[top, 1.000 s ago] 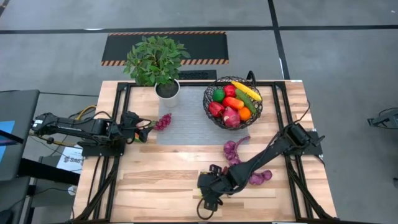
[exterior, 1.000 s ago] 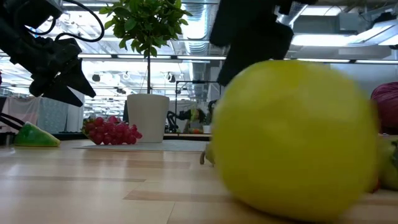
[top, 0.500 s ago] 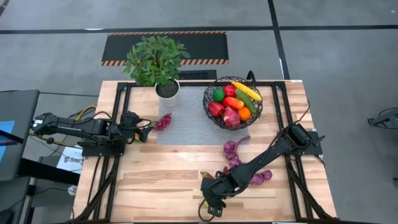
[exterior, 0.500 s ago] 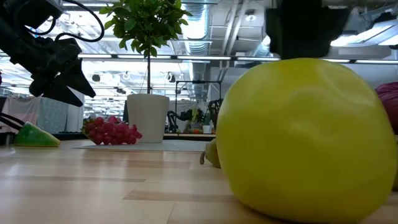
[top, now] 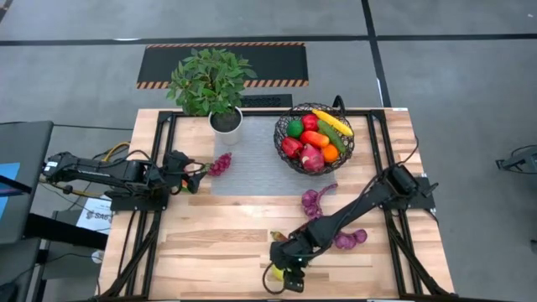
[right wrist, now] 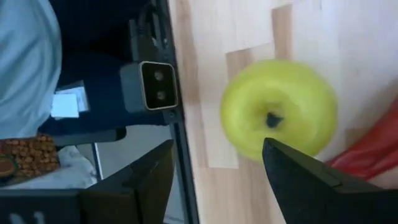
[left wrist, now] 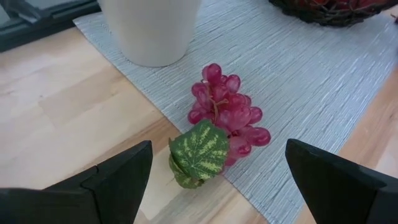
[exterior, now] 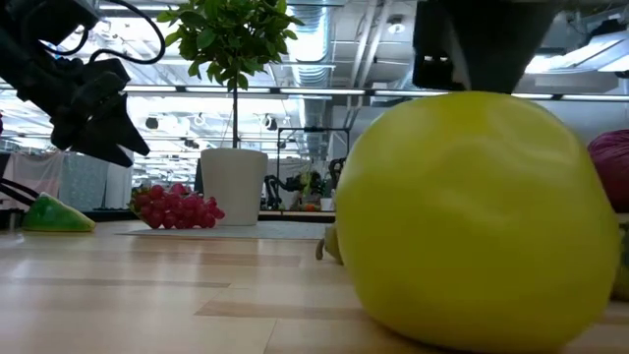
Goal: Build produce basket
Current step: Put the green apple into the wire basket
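Right gripper hangs over the yellow-green apple at the near edge of the table, fingers spread wide, nothing held. Apple sits on the wood, dimple facing up at the wrist camera; it's round, no long axis to call. Basket at far right is already loaded with produce, yellow banana lying diagonally across its far-right rim. Left gripper waits at the left side, fingers apart, just short of the red grapes on the grey mat beside the white pot.
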`<action>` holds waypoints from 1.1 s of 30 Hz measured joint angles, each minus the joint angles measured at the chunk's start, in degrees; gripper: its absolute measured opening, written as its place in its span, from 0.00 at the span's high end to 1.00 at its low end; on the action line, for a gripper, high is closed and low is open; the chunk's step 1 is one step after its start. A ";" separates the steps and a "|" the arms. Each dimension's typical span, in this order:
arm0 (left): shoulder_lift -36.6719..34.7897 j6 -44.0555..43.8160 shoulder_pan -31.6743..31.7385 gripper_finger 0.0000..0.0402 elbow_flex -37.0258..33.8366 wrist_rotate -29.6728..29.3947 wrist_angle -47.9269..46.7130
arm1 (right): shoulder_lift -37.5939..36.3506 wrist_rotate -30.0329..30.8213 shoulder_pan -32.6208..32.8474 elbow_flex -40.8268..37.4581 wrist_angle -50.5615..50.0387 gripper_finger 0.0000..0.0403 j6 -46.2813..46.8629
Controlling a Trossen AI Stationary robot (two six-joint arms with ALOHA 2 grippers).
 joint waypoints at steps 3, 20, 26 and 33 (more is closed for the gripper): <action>0.00 1.86 0.00 0.12 0.00 0.00 1.30 | -0.45 -0.90 -1.21 0.00 -1.10 0.34 0.07; -0.02 1.30 0.00 0.12 0.00 -2.16 4.39 | -10.01 1.97 -0.58 0.02 -9.43 0.17 -0.77; -0.02 1.61 0.00 0.12 0.00 -3.02 4.31 | -7.77 4.37 -0.67 0.07 -8.81 0.02 -2.97; 0.01 2.29 0.00 0.12 0.00 -3.31 4.95 | -4.67 10.77 -0.17 0.07 -6.76 0.07 -4.41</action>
